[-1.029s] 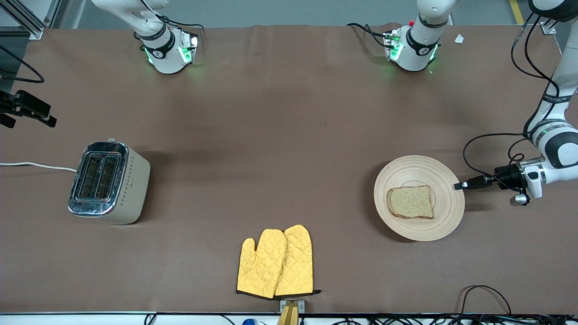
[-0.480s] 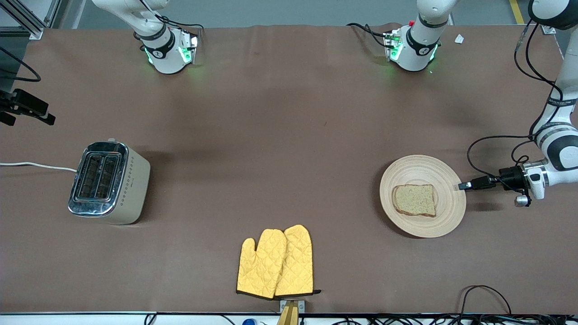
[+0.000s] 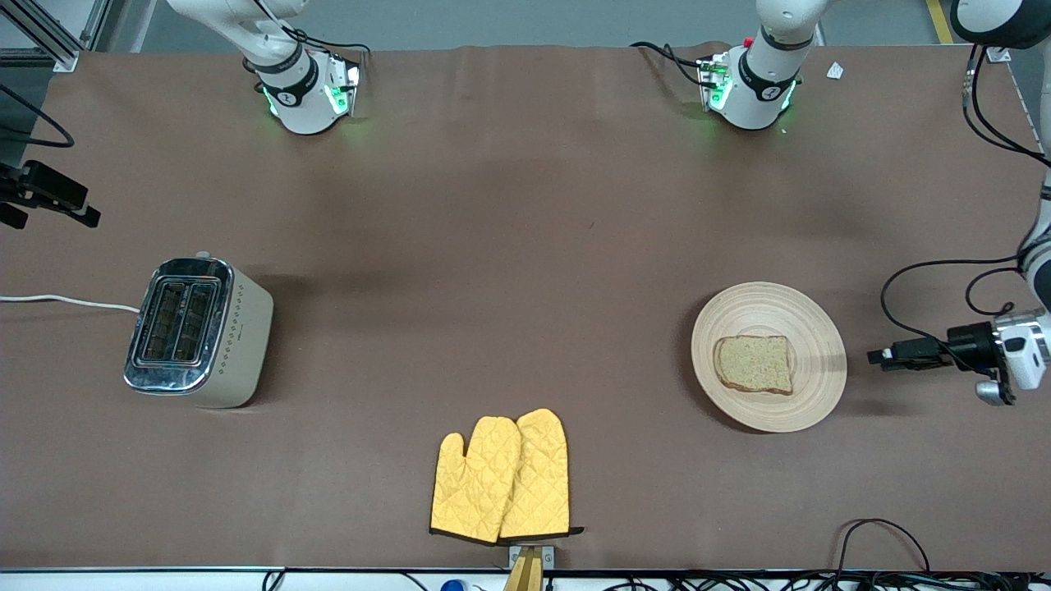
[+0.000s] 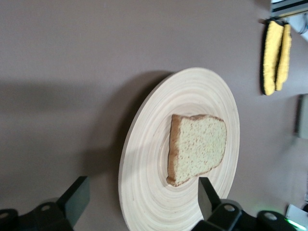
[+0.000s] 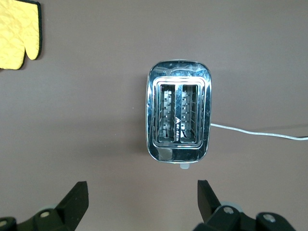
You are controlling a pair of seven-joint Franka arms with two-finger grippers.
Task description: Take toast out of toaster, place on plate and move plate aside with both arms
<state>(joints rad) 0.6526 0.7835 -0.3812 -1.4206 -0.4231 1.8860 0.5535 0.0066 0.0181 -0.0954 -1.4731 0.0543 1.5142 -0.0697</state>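
Observation:
The toast (image 3: 754, 364) lies flat on the round wooden plate (image 3: 813, 386), near the left arm's end of the table. My left gripper (image 3: 883, 357) is open and empty, held low beside the plate's rim toward the left arm's end, a short gap from it. In the left wrist view the plate (image 4: 144, 192) and the toast (image 4: 197, 149) lie ahead of my open left gripper (image 4: 142, 199). My right gripper (image 3: 49, 205) is open and empty, up over the table at the right arm's end near the toaster; it also shows in the right wrist view (image 5: 142, 197).
A silver two-slot toaster (image 3: 197, 328) stands near the right arm's end, its slots empty in the right wrist view (image 5: 178, 113), with a white cord (image 3: 66, 302). Yellow oven mitts (image 3: 501, 476) lie at the table edge nearest the front camera. A black cable (image 3: 887, 533) loops there too.
The plate with the toast slid a little toward the left arm's end. The left gripper then came off the plate's rim and drew back. The right gripper barely moved.

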